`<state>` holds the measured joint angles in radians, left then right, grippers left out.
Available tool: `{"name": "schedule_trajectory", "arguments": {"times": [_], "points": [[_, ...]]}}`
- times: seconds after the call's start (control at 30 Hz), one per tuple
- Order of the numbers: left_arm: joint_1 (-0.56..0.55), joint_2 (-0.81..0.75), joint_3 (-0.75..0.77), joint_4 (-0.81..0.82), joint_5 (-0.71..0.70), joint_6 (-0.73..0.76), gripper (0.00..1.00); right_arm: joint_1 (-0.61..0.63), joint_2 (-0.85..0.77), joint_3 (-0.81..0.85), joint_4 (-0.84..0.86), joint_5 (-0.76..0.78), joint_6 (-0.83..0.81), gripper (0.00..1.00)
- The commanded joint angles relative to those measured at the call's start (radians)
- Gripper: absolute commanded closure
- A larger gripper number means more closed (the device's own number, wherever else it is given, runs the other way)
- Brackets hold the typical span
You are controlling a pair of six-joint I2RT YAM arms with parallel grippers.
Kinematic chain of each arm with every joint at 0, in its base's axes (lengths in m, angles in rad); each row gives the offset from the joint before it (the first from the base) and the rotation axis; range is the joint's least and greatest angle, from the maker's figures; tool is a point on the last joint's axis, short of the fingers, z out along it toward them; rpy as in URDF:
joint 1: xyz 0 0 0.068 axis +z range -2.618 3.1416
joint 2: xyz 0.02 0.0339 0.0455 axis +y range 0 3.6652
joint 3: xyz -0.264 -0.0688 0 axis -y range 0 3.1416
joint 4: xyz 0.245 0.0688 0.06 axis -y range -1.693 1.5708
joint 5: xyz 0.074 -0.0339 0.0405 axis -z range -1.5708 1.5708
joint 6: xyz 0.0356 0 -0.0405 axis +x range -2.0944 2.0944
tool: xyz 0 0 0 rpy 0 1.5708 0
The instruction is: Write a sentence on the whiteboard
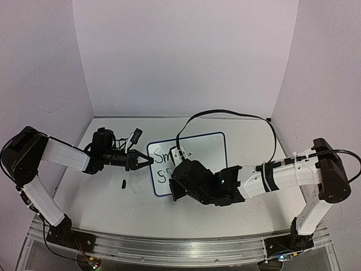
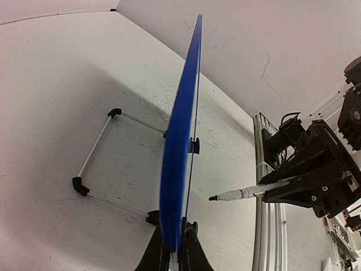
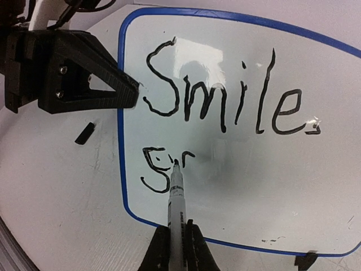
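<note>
A: We see the sentence (image 3: 225, 104), glossy black "Smile." with a few strokes beneath, on the whiteboard (image 3: 248, 186); smooth white, thin blue rim, rounded corners, mid-table.

B: Our right gripper (image 3: 179, 248) is clamped tight on a slim marker (image 3: 176, 189), tip touching the lower strokes; our left gripper (image 2: 176, 248) pinches the board's edge.

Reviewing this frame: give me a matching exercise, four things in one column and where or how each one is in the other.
Things:
1. left gripper
2. right gripper
3. marker
4. small black piece

States:
A. lying loose on the table beside the board
B. shut on the whiteboard edge
C. tip at the second line of the sentence
D. shut on the marker

Pairs: 1-B, 2-D, 3-C, 4-A
</note>
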<state>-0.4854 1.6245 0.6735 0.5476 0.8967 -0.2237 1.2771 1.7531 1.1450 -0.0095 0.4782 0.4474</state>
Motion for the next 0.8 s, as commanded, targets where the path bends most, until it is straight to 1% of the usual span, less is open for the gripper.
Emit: {"name": "schedule_trajectory", "arguments": {"times": [0.0, 0.13, 0.33, 0.53, 0.77], "points": [[-0.008, 0.021, 0.018, -0.059, -0.07, 0.052, 1.0, -0.003, 0.004, 0.032, 0.014, 0.064, -0.036, 1.0], [-0.007, 0.019, 0.018, -0.06, -0.068, 0.052, 1.0, -0.01, 0.019, 0.045, 0.01, 0.074, -0.03, 1.0], [-0.007, 0.013, 0.012, -0.059, -0.068, 0.053, 1.0, -0.019, 0.047, 0.067, 0.01, 0.041, -0.038, 1.0], [-0.007, 0.007, 0.008, -0.059, -0.069, 0.053, 1.0, -0.024, 0.059, 0.072, 0.01, 0.042, -0.035, 1.0], [-0.007, 0.005, 0.007, -0.058, -0.068, 0.054, 1.0, -0.025, 0.062, 0.057, -0.056, 0.007, 0.011, 1.0]]}}
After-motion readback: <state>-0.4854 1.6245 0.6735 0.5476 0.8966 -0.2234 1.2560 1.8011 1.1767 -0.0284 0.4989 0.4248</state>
